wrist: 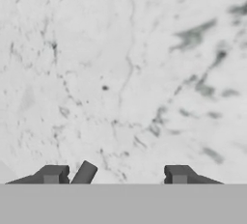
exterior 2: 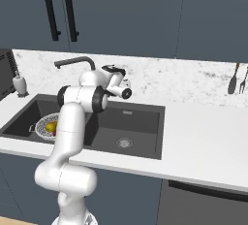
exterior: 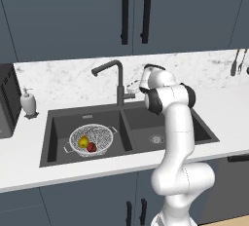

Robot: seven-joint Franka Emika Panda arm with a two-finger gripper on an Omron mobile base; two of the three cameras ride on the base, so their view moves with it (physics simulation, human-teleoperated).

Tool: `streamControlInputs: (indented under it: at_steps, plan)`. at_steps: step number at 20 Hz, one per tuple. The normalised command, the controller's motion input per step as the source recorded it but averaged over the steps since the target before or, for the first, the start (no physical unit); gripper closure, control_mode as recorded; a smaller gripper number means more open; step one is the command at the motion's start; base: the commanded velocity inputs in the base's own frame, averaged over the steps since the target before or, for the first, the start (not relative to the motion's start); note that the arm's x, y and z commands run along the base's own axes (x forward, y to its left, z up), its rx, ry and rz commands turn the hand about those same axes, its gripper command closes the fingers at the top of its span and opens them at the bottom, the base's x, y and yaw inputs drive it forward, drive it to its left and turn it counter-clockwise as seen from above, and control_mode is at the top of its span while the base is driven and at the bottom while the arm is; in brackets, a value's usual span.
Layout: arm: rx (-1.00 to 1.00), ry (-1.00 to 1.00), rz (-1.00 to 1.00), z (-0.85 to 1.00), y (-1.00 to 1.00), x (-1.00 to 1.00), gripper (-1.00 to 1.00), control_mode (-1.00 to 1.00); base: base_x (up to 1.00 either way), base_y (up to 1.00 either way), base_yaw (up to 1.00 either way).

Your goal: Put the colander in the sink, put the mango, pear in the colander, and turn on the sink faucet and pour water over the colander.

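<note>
The gripper point(wrist: 115, 175) stands with its jaws apart, nothing clamped, and a slim dark lever point(wrist: 84, 173) rises between its tips, nearer the left one. That is probably the side lever of the sink faucet point(exterior: 118, 80), just left of the hand: rigid, smooth and small, best pushed or pinched near its free end. The left base view shows the colander point(exterior: 91, 140) low and well left, in the sink point(exterior: 50, 142), holding the pear point(exterior: 83, 142) and mango point(exterior: 91, 147). The hand view shows marbled wall behind.
</note>
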Motion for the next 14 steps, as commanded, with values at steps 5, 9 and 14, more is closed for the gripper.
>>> streamControlInputs:
  at_steps: [5, 9, 14]
  plan:
    - [0.00, 0.00, -0.10, -0.08, 0.16, 0.44, 1.00, -1.00, 0.00, 0.00, 0.00]
    - [0.00, 0.00, -0.11, -0.13, 0.02, 0.42, 1.00, -1.00, 0.00, 0.00, 0.00]
    - [0.00, 0.00, -0.10, -0.08, -0.02, 0.52, 1.00, -1.00, 0.00, 0.00, 0.00]
